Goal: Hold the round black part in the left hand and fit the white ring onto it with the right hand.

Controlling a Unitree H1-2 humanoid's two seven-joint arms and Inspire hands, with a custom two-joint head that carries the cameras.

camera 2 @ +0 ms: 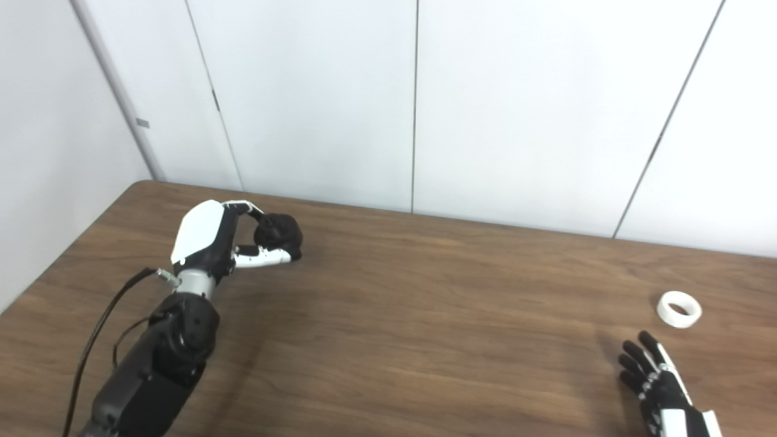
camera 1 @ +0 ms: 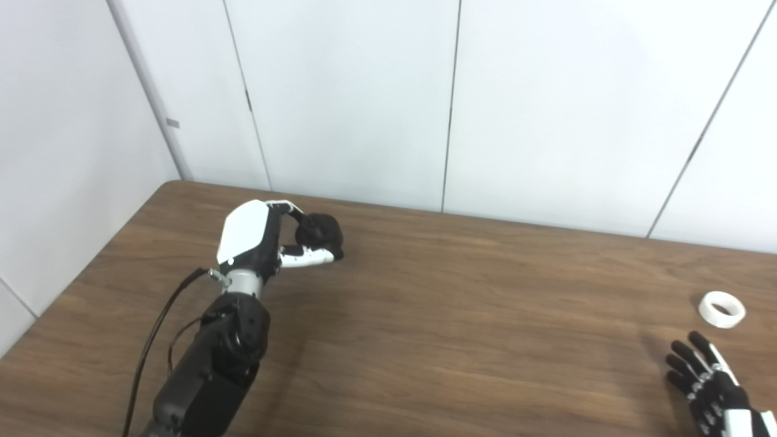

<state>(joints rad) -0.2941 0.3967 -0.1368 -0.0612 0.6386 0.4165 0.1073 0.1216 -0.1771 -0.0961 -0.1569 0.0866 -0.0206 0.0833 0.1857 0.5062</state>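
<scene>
round black part (camera 1: 320, 233) is gripped in the left hand (camera 1: 258, 240) at the far left of the table (camera 1: 455, 315), while the white ring (camera 1: 721, 309), lying near the splayed, empty right hand (camera 1: 707, 379), must be picked up next.

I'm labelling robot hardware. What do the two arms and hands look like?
The left hand has a white back shell, black and white fingers and a silver wrist on a black arm with loose black cables. The right hand has black fingers with white on its back.
</scene>
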